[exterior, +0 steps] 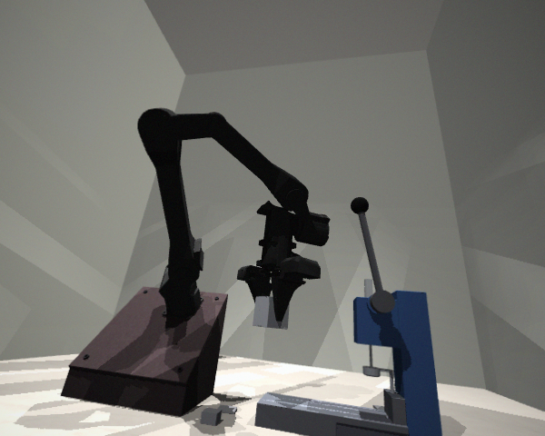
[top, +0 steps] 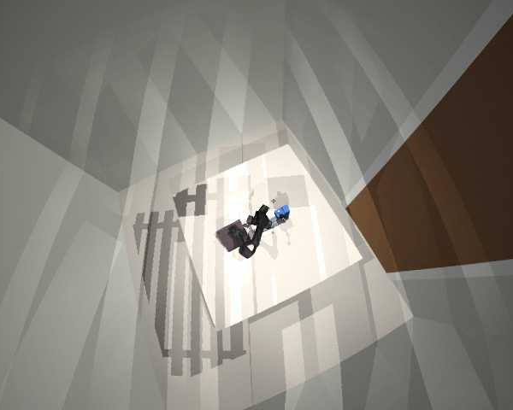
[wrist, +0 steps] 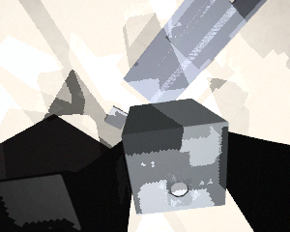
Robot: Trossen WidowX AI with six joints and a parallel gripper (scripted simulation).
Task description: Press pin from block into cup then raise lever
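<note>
We see the gripper [exterior: 269, 304] [wrist: 165, 137] with its jaws clamped on the smooth grey, box-shaped block [exterior: 263, 313] [wrist: 176, 159], raised above the table. A round pin end [wrist: 179, 188] shows in one face. The blue, angular press [top: 281, 213] [exterior: 416, 356] carries a slim lever [exterior: 371, 251] with a black ball knob.

Matte black jointed arm [top: 260, 229] [exterior: 169, 202], rounded elbow, flared end effector [top: 250, 219] [exterior: 269, 304] [wrist: 165, 137].
</note>
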